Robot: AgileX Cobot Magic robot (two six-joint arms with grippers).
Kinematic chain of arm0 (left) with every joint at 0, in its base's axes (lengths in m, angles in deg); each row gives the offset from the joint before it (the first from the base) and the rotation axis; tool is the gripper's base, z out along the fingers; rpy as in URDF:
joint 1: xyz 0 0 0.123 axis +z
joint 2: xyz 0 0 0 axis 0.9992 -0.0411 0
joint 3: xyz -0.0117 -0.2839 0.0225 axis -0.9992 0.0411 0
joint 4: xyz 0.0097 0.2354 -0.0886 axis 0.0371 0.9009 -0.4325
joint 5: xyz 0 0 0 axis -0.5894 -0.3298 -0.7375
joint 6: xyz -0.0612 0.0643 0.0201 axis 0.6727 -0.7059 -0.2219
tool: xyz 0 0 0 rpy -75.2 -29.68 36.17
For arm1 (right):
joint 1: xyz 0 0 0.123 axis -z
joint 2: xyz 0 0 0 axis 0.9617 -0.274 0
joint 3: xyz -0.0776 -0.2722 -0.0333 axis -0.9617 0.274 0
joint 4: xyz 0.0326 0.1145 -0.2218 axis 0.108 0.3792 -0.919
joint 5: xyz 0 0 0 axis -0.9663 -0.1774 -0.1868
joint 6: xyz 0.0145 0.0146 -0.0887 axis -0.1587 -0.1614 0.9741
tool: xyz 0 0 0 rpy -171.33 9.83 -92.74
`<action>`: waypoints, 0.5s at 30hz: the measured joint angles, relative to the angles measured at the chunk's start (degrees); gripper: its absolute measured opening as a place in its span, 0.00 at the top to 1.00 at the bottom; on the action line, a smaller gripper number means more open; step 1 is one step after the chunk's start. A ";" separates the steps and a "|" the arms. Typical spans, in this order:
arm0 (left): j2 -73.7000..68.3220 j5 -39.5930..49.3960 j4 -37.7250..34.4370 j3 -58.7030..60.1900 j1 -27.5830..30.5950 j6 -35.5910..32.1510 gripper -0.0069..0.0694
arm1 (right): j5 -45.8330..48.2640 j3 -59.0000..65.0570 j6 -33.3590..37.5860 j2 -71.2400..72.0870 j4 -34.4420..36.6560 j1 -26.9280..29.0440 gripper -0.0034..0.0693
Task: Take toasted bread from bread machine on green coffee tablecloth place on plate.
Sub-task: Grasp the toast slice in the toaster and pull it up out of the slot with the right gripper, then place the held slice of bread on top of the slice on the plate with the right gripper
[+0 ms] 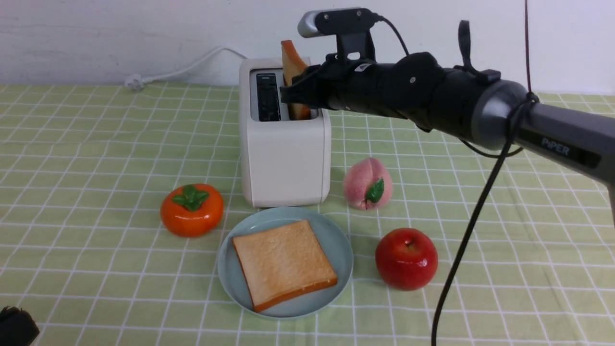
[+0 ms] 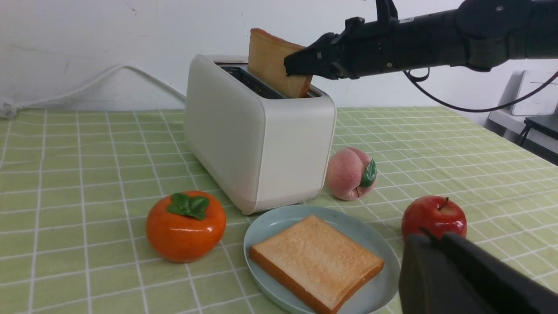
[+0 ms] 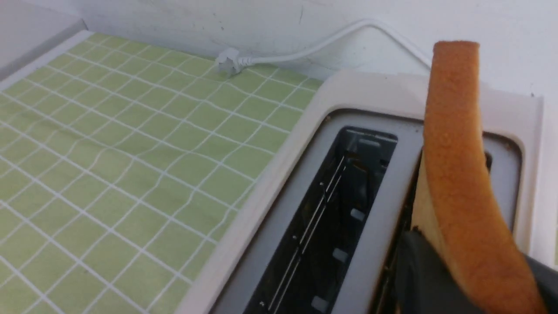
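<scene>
The boxy cream-white toaster [image 1: 288, 161] stands on the green-and-white checked cloth [image 1: 110, 192], directly behind the round pale-blue plate [image 1: 338, 254]. One square golden toast slice [image 1: 286, 264] lies on the plate; another [image 1: 295, 72] stands in the toaster's right slot. The round orange persimmon [image 1: 192, 211] is left of the plate, the rounded pink peach [image 1: 365, 185] right of the toaster, the round red apple [image 1: 406, 259] right of the plate.

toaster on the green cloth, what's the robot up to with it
The right claw has its jaws on either side of a toast slice that stands tilted in one slot of the toaster, sticking out of the top. The other slot is empty. A second slice already lies on the plate, so this one is probably headed there too.
</scene>
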 joint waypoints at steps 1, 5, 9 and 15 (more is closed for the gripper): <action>0.00 0.06 0.00 0.00 0.00 0.00 0.87 | 0.00 0.00 0.00 1.26 0.20 0.00 0.80; 0.00 0.06 0.00 0.00 0.00 0.00 0.87 | 1.24 0.00 0.00 6.60 0.61 0.19 0.80; 0.00 0.49 0.00 0.00 0.00 0.00 0.86 | 16.97 -0.05 0.05 17.10 -0.90 0.69 0.80; 0.00 0.67 0.00 0.00 0.00 0.00 0.86 | 41.52 4.01 -4.73 25.78 -4.63 1.87 0.80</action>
